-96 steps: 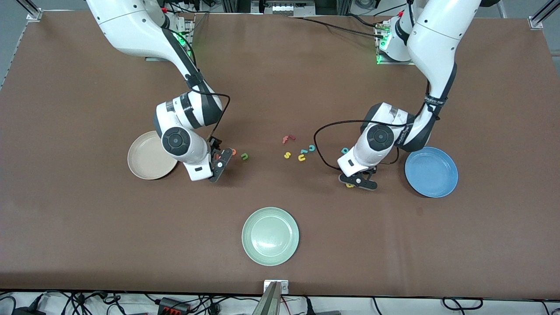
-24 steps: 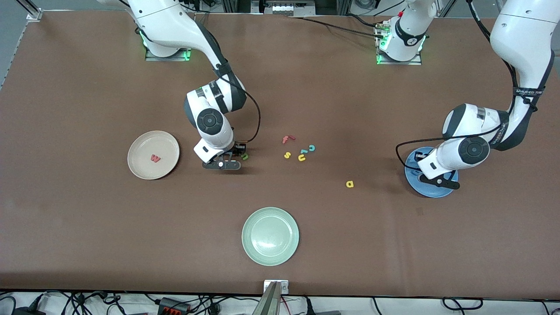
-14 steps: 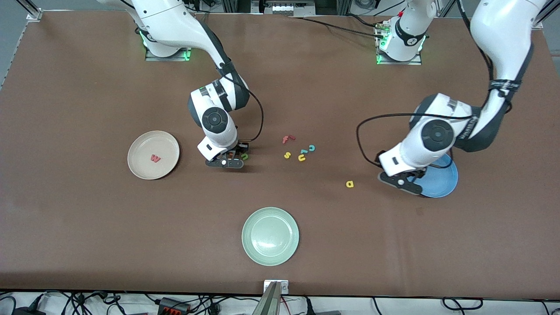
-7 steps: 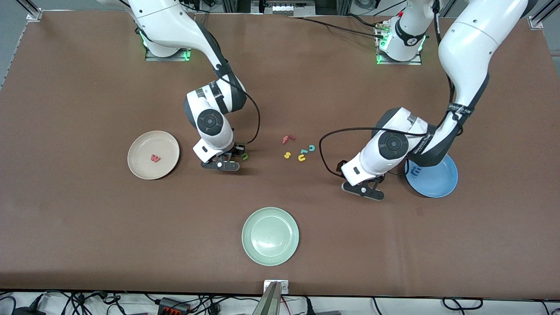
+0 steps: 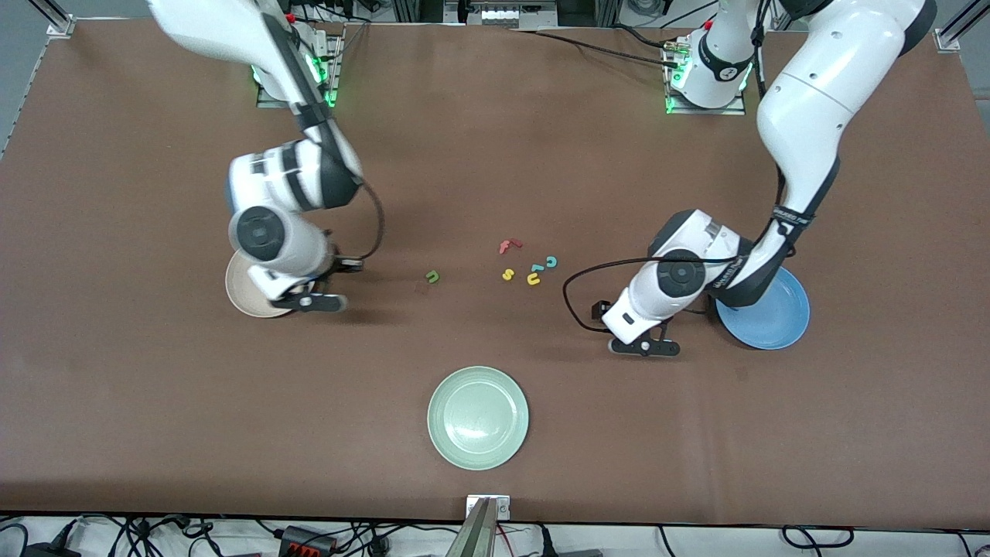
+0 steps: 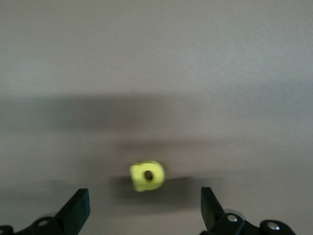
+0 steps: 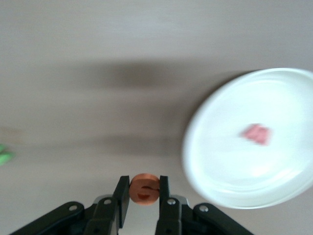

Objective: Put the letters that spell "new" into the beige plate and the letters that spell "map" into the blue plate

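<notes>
Our right hand is clenched on the orange e, which sits pinched between the two fingers at the bottom centre of the right wrist frame. In the front frame that right hand hangs at middle left, at the rim of the beige plate on the side toward the letters. The relation the coming move turns on, as we judge it, is that the beige plate lies just to one side of the held e, so a short carry over the rim should allow a drop. The pinkish-red w already lies inside that plate as a small blurred patch. The green n lies on the tabletop near the centre of the front frame, closer to the right arm than to the left. Our left hand is released, its fingers spread wide at the bottom corners of the left wrist frame, with the yellow a lying flat on the tabletop between them; it is a rounded, bright little piece with a dark hole. In the front frame the left hand is low at centre right, beside the blue plate. We cannot make out the blue m or the teal p.
</notes>
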Motion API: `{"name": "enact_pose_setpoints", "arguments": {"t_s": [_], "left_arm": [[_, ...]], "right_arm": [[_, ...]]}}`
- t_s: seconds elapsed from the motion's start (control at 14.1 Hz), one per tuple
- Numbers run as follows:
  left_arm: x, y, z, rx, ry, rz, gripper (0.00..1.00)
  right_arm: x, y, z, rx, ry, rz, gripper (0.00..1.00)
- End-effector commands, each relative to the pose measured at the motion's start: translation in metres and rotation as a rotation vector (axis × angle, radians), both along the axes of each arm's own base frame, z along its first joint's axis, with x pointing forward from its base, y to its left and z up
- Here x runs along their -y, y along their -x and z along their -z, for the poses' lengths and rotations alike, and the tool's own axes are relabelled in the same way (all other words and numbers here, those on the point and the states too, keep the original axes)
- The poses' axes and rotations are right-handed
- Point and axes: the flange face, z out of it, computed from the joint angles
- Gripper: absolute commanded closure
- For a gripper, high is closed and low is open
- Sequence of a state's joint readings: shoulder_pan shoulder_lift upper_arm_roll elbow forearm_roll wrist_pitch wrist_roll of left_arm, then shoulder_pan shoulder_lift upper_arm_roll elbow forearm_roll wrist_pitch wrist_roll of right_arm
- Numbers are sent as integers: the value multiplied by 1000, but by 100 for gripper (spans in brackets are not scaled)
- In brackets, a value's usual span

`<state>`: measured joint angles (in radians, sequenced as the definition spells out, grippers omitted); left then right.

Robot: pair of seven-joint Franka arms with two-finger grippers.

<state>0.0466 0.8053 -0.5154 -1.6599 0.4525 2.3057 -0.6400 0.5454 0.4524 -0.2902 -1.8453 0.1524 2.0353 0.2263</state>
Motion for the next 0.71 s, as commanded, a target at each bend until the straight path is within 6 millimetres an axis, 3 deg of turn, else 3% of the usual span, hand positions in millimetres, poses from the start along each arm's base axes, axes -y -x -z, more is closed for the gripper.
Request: {"name": "enact_pose_setpoints", "arguments": {"t_s": [0.0,0.07,0.21,0.28,0.35,0.64], "left_arm": [[-9,-14,9,56,-8,-19,14],[-11,-15,8,56,-8,-22,26],[-15,-14,10,49,-11,-24,32],[-16,-13,11,47,-12,-24,55],[-16,-13,11,44,-14,-33,70],[-18,-13,7,32,-26,-29,90]], "right_arm": [[37,15,25,-60,0,-20,84],[43,17,32,-72,4,-12,84],[46,25,46,-97,14,-11,82],[47,27,51,-99,17,-10,82],[51,29,57,-91,19,-5,81],[62,30,82,-63,27,-16,80]]}}
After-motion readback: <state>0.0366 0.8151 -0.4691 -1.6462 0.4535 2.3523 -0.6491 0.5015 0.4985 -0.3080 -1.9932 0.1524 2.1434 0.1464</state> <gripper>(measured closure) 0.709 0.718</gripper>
